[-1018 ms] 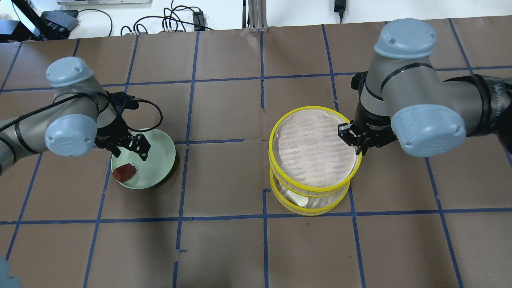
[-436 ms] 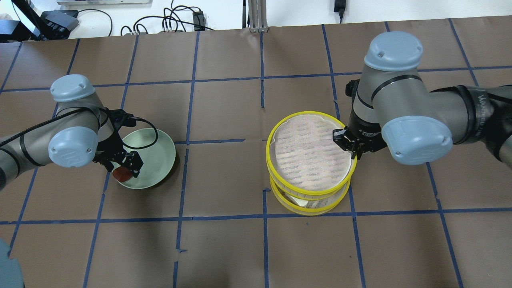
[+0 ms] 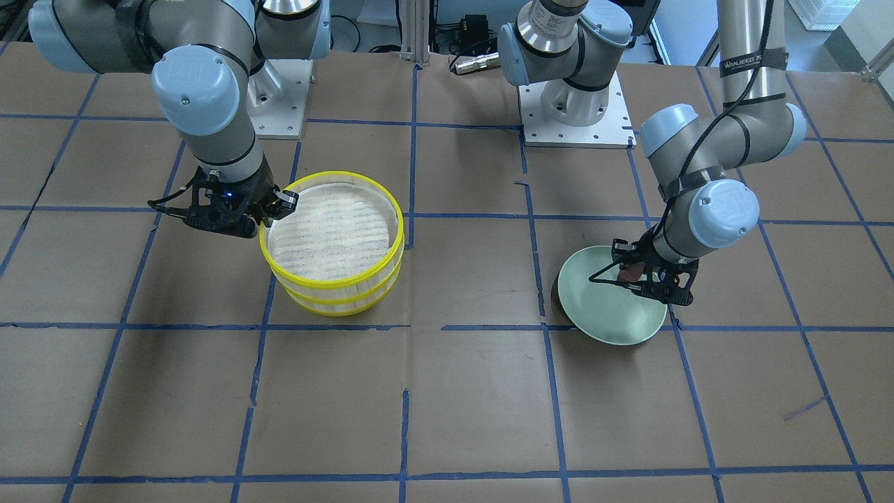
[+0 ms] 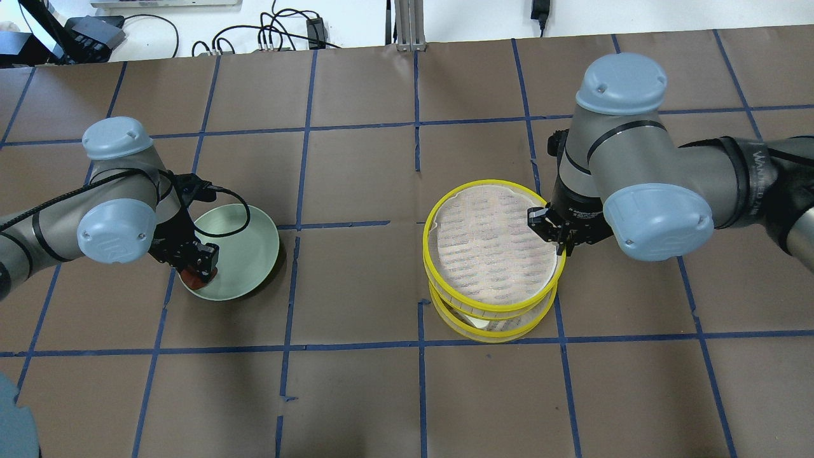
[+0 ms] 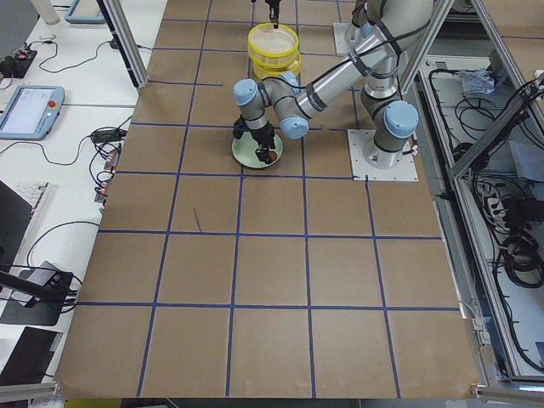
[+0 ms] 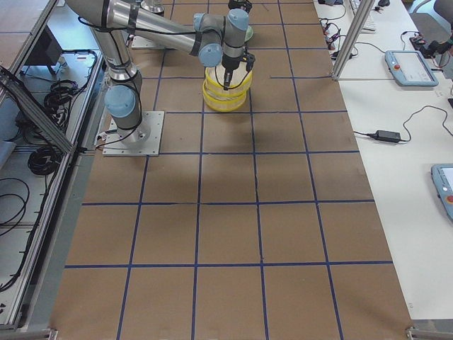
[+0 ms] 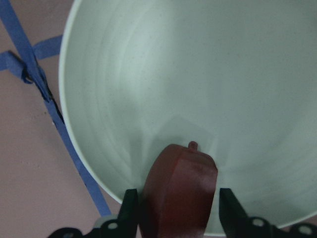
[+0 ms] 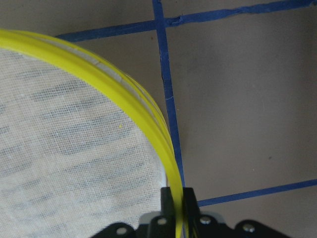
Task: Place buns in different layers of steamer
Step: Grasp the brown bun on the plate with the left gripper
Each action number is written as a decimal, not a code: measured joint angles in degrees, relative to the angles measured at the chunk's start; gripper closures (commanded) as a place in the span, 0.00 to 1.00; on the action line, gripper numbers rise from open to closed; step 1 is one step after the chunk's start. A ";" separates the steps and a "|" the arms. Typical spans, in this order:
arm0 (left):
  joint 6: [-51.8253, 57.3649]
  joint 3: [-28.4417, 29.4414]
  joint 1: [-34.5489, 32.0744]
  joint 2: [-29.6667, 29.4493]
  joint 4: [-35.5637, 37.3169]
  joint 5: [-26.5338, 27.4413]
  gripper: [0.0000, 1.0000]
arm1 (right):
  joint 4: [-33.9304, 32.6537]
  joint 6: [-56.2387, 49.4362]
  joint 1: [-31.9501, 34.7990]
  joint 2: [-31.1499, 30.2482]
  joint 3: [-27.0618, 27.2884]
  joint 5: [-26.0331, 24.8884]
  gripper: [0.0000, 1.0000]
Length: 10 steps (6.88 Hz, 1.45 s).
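The reddish-brown bun [image 7: 178, 193] lies at the near edge of the pale green plate [image 4: 254, 229]. My left gripper [image 4: 202, 267] is down on it, a finger on each side, and the bun still rests on the plate. The steamer's upper tier [image 4: 489, 248] is empty and sits over the lower tier [image 4: 496, 336], slightly offset; I cannot tell whether it rests on it. My right gripper [image 4: 559, 238] is shut on the upper tier's yellow rim [image 8: 148, 109]. The creamy white bun [image 4: 474, 318] shows in the lower tier under the upper one's edge.
The plate [image 3: 607, 314] and the steamer [image 3: 328, 230] stand about a grid square apart on the brown, blue-taped table. Both arm bases stand on white mounts [image 3: 573, 112] at the robot's side. Cables lie beyond the far table edge [image 4: 280, 35].
My left gripper has come down over the plate onto the brown bun and is closing on it. My right gripper still holds the upper tier over the lower tier.
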 measured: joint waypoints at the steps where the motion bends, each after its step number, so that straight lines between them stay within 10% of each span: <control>1: -0.61 1.40 -0.31 0.12 -1.50 -0.06 0.80 | 0.40 -0.55 -0.01 0.33 0.02 -0.45 0.91; 10: -6.53 6.00 -5.00 0.35 -6.89 -0.27 0.80 | -0.79 -3.03 -0.07 1.34 0.91 -1.05 0.91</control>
